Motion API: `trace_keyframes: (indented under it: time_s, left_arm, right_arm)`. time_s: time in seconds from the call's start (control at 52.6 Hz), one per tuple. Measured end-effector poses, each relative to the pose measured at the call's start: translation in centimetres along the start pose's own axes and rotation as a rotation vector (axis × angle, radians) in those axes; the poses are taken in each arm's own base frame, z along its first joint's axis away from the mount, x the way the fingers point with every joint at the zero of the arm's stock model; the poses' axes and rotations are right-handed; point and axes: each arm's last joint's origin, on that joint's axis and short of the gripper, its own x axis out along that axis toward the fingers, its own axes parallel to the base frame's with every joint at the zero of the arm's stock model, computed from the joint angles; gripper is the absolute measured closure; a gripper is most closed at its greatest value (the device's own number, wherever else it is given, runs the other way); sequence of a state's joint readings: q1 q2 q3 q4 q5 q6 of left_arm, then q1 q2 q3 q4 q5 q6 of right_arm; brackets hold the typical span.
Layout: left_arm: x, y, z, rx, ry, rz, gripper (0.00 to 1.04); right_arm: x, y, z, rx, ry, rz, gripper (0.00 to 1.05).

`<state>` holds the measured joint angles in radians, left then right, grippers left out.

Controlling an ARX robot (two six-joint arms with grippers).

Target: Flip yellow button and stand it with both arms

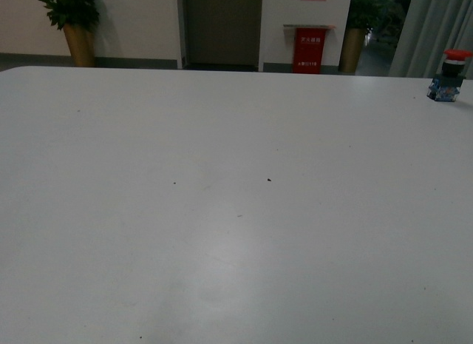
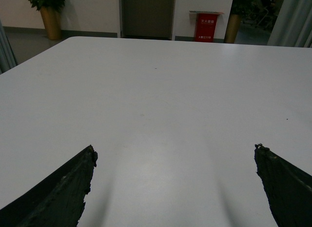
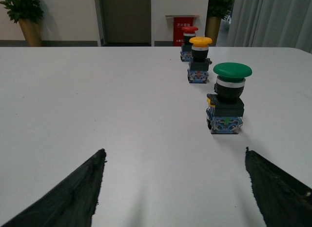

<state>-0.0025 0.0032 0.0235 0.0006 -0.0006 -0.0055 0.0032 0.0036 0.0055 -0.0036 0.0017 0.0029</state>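
Black rough-edged fingers of right gripper [image 3: 173,188] spread wide over smooth white table [image 3: 97,100] — nothing held; left gripper [image 2: 175,188] likewise wide, bare tabletop between its tips.

Yellow button [image 3: 200,60] stands upright near the table's right edge: flat round yellow cap, black collar, blue-and-clear boxy base. It sits mid-row between green button [image 3: 228,97] nearer the right wrist camera and red button [image 3: 188,41] at the far edge — all apart. Front view shows only the red one; broad open surface leftward.
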Motion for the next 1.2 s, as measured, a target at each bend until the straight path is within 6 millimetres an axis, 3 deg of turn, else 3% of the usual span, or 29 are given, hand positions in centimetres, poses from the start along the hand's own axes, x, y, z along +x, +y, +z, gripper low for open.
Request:
trace_keyframes:
  time_s: [0.095, 1.198]
  left_arm:
    - [0.00, 0.00, 0.00, 0.000, 0.000, 0.000, 0.07]
    - [0.00, 0.00, 0.00, 0.000, 0.000, 0.000, 0.07]
  right_arm:
    - [0.00, 0.00, 0.00, 0.001, 0.000, 0.000, 0.05]
    - [0.00, 0.00, 0.00, 0.000, 0.000, 0.000, 0.07]
